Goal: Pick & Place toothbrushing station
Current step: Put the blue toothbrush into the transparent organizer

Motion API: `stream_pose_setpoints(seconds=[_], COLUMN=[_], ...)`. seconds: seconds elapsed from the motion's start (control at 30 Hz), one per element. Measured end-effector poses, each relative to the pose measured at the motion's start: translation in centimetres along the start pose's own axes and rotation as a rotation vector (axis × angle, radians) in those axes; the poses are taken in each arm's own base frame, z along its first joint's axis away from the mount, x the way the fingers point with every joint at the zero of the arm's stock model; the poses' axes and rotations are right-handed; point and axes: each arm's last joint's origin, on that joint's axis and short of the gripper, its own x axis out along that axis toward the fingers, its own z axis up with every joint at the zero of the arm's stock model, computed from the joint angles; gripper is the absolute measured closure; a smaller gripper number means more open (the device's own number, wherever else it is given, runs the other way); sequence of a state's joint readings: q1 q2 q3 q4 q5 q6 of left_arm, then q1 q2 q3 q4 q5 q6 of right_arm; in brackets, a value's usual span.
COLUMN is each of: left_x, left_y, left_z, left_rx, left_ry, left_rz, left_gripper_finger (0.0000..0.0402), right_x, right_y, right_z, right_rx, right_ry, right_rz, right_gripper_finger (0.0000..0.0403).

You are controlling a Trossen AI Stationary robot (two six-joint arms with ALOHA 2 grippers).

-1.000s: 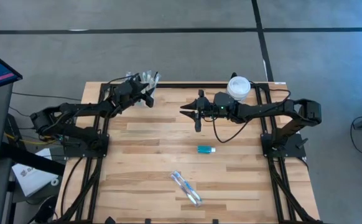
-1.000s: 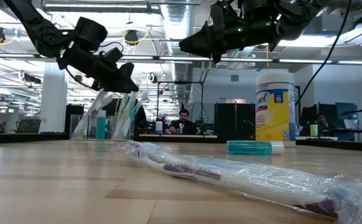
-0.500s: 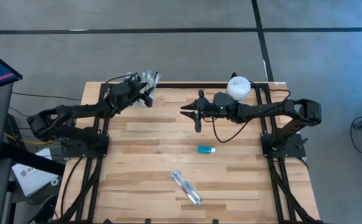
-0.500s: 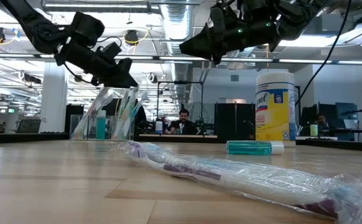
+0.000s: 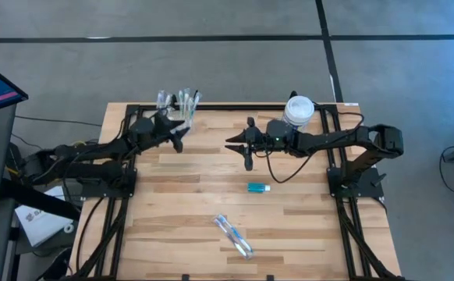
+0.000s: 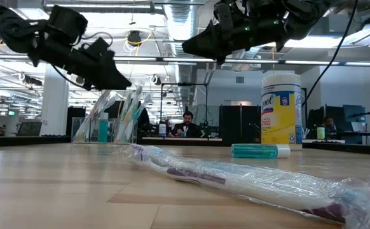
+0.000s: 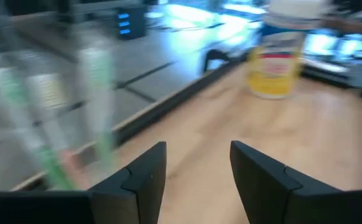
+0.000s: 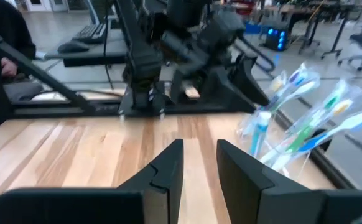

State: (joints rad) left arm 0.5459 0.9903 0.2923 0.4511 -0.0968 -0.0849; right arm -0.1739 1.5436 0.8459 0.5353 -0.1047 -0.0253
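The left tool [image 5: 179, 133] hovers released, empty, just beside the clear cup [image 6: 115, 117] of toothbrushes [image 5: 182, 100] at the worktop's [image 5: 180, 195] far edge; their handles splay up and outward. The right tool [image 5: 241, 144], jaws parted and empty, hangs mid-worktop above the teal tube [image 5: 258, 187], which lies crosswise, cap toward the right arm.

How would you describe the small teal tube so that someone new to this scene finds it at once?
Start at the wooden table and go to its right half, below the right arm's end effector. The teal tube lies flat there, alone on bare wood. Unlike the long, clear-wrapped toothbrush nearer the front edge, it is short, solid teal and white-capped.
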Motion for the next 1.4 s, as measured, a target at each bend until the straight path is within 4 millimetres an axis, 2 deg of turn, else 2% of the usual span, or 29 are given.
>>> stream_pose_setpoints(seconds=[0.33, 0.57, 0.83, 1.1, 1.2, 1.4], left_x=[-1.4, -2.1, -2.8, -3.1, -3.1, -3.1], left_y=[-4.0, -6.0, -7.4, -8.0, -8.0, -8.0], left_z=[-0.3, -0.6, -0.9, -1.0, -1.0, -1.0], left_rx=[0.047, 0.071, 0.09, 0.097, 0.097, 0.097], left_ry=[-0.011, -0.002, 0.003, 0.002, 0.003, 0.006], left_rz=[-0.258, -0.371, -0.45, -0.485, -0.484, -0.482], left_gripper_finger=[0.024, 0.0243, 0.0243, 0.0243, 0.0243, 0.0243], right_x=[0.1, -0.2, -0.7, 0.3, 0.9, 2.2], right_y=[3.0, 6.5, 10.7, 14.0, 14.7, 15.7], right_z=[-1.3, -1.9, -3.2, -6.2, -8.0, -10.1], right_rx=[0.033, 0.055, 0.036, 0.012, 0.025, 0.068], right_ry=[0.144, 0.212, 0.298, 0.384, 0.421, 0.479], right_rz=[0.09, 0.187, 0.306, 0.381, 0.389, 0.387], right_gripper_finger=[0.0315, 0.0315, 0.0315, 0.0315, 0.0315, 0.0315])
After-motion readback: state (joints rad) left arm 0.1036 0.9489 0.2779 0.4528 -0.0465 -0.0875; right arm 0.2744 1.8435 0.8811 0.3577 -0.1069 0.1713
